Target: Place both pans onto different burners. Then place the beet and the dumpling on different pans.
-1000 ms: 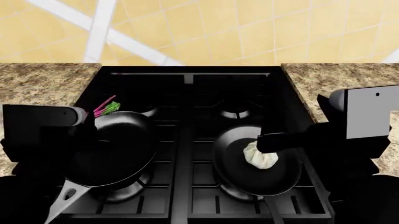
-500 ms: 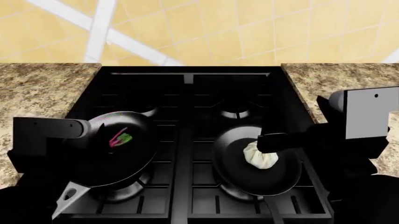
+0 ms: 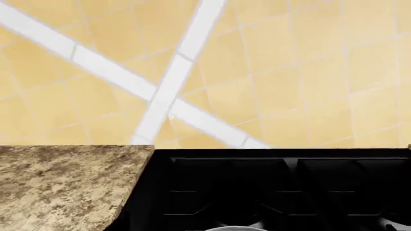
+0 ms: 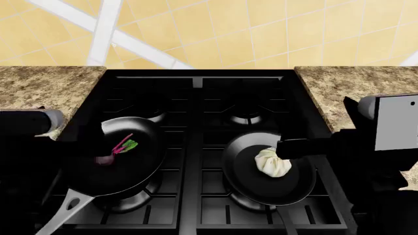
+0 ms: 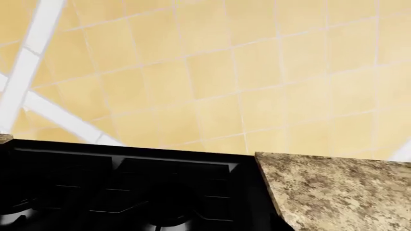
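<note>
The silver-handled pan (image 4: 140, 169) sits on the front left burner. The beet (image 4: 105, 159) lies inside it, its pink stem and green leaf pointing to the far right. The black-handled pan (image 4: 297, 188) sits on the front right burner and holds the dumpling (image 4: 273, 163). My left gripper (image 4: 65, 147) is a dark shape just left of the silver-handled pan, clear of the beet and empty. My right gripper (image 4: 294, 147) hangs over the right pan with a black finger beside the dumpling's top, not clamped on it. Neither wrist view shows any jaws.
The black stove has two free back burners (image 4: 247, 117), and its grates also show in the left wrist view (image 3: 270, 192). Speckled granite counters flank the stove at left (image 4: 46, 85) and right (image 4: 353, 88). A yellow tiled wall stands behind.
The beet left my left gripper and dropped into the silver-handled pan, and the left arm drew back to the left. The right arm shifted slightly right; the dumpling stayed put.
</note>
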Available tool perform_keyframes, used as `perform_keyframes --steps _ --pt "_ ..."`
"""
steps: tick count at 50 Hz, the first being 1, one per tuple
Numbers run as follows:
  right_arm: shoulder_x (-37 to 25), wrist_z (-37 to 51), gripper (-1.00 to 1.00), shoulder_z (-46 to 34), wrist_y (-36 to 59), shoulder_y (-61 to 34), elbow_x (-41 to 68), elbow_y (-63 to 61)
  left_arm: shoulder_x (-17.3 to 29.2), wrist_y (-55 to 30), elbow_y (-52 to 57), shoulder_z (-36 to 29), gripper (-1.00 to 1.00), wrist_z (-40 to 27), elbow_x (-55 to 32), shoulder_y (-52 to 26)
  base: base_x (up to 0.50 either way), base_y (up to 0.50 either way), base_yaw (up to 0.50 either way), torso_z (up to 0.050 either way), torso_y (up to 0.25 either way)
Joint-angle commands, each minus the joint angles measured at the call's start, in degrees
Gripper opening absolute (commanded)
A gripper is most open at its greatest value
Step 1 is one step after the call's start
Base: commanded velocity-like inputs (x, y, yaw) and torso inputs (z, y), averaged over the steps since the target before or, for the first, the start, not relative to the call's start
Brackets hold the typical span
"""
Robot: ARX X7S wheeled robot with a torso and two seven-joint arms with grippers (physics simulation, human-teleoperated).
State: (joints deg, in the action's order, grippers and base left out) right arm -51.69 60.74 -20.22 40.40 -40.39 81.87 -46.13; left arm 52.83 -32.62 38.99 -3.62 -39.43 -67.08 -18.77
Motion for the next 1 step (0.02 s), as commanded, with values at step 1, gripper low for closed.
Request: perform_keyframes --steps 1 --pt "-3.24 1.49 1.00 3.50 -3.43 4.54 -3.53 -5.70 1.26 6.17 8.82 9.29 1.00 -2.26 -1.54 6.13 0.00 0.00 0.00 0.000 0.000"
